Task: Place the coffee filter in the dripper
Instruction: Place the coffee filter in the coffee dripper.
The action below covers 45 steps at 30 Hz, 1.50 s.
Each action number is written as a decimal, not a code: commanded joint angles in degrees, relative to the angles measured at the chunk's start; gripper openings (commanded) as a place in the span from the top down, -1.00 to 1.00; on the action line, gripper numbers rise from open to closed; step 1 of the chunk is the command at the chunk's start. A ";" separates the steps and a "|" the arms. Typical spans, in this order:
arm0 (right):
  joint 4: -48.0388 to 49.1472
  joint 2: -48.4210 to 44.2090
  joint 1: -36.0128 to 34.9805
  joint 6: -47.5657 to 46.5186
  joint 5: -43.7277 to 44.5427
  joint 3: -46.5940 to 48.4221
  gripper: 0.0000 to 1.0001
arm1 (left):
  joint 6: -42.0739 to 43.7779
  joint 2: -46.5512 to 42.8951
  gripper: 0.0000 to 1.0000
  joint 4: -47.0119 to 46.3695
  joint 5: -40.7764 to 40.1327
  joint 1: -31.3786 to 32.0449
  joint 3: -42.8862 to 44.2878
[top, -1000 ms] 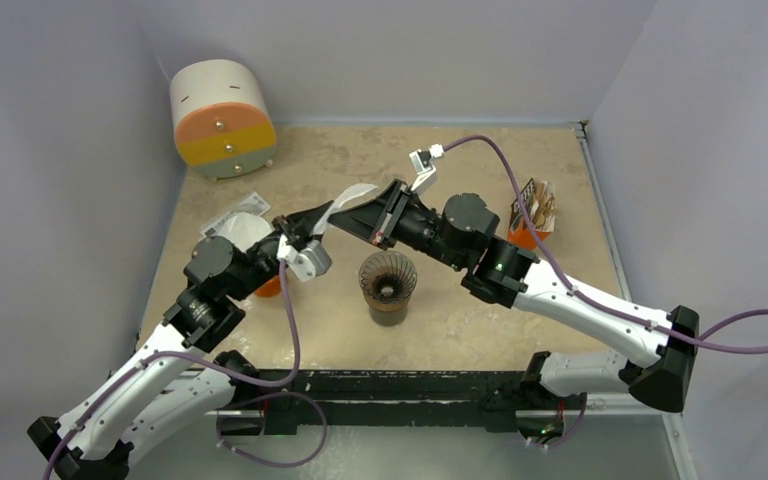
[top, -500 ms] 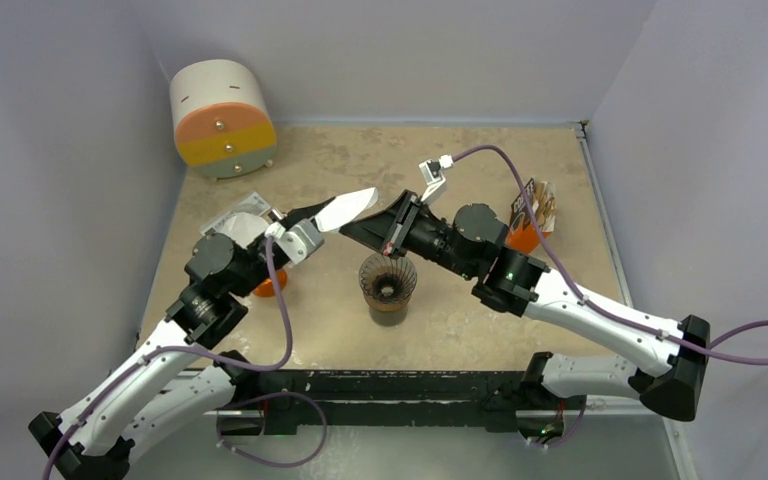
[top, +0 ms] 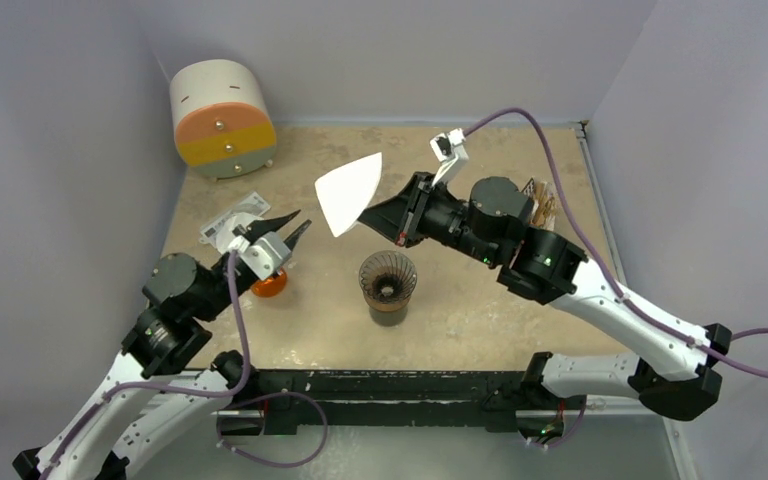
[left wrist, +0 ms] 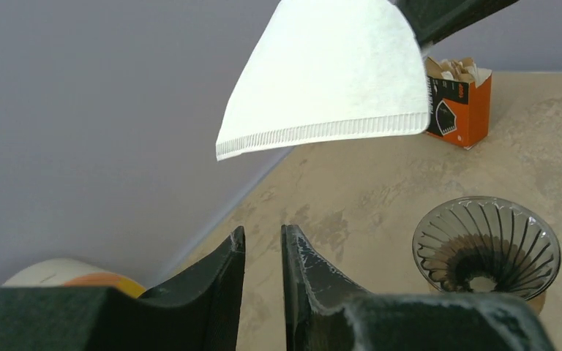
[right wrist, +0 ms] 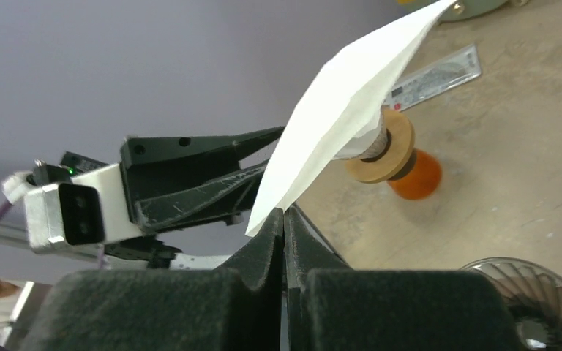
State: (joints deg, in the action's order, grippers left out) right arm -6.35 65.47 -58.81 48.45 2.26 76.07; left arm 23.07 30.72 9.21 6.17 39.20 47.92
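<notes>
My right pincer clamps the filter, eleven o'clock of the dripper; left pincer slightly apart, empty.

Left fingers slightly parted and empty, arm raised; right fingers raised, pinched on the coffee filter

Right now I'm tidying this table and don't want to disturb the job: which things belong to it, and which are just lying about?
In the job: white paper coffee filter, pinched in the right tool; dark ribbed glass dripper.
Lying about: cream, orange and yellow round canister; orange cardboard box; orange-based stand with wooden disc; white printed card.
</notes>
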 commanded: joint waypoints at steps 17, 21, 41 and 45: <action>-47.07 18.85 -0.81 -47.53 22.34 34.98 1.00 | -35.16 11.61 0.49 17.83 0.25 0.25 22.33; -41.72 17.45 -2.57 -52.11 25.40 30.82 1.00 | -42.79 14.60 0.34 13.71 0.54 0.25 22.57; -17.86 13.32 -11.29 -63.81 39.79 19.25 1.00 | -60.28 22.81 0.12 3.97 5.45 0.18 22.48; -17.38 13.24 -11.48 -63.65 39.84 19.38 1.00 | -60.81 23.69 0.07 3.33 5.19 0.24 22.37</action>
State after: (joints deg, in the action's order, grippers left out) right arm -27.33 80.14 -69.76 -14.31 39.92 95.46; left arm -35.68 53.63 15.38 10.92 39.20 68.79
